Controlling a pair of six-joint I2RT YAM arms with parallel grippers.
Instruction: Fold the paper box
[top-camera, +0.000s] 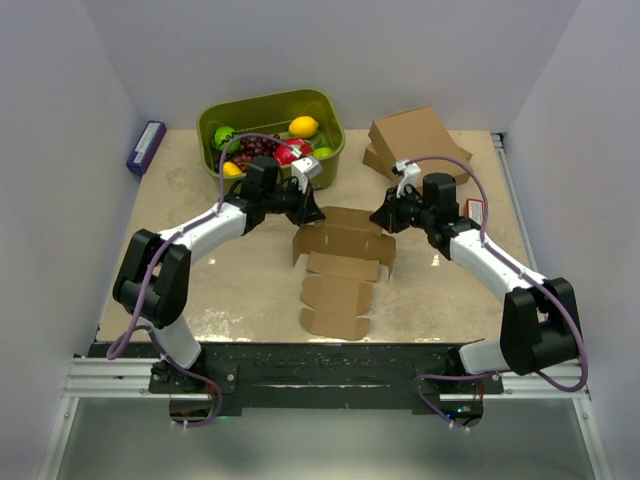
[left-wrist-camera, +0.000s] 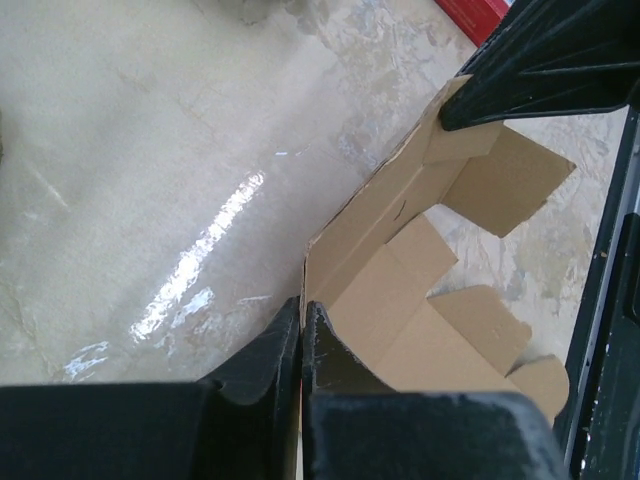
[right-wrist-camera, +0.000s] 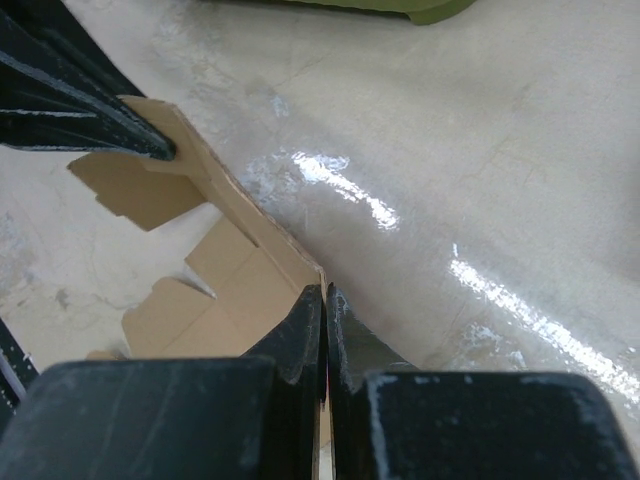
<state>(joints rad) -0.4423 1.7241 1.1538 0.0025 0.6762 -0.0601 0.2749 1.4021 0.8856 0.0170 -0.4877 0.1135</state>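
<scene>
Glossy, marbled beige table (top-camera: 200, 285), with open surface toward 9 o'clock. Thin brown die-cut paper box (top-camera: 335, 293) lies flat at centre, many-flapped, its 12 o'clock panel standing upright; left gripper (top-camera: 312, 212) and right gripper (top-camera: 378, 217) each clamp one of that panel's opposite end edges.

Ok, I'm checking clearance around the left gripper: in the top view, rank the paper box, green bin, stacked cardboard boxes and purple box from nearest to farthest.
1. paper box: at table centre, its far edge clamped in the left gripper.
2. green bin: just behind the gripper, far side.
3. stacked cardboard boxes: far right.
4. purple box: far left edge, by the wall.
</scene>
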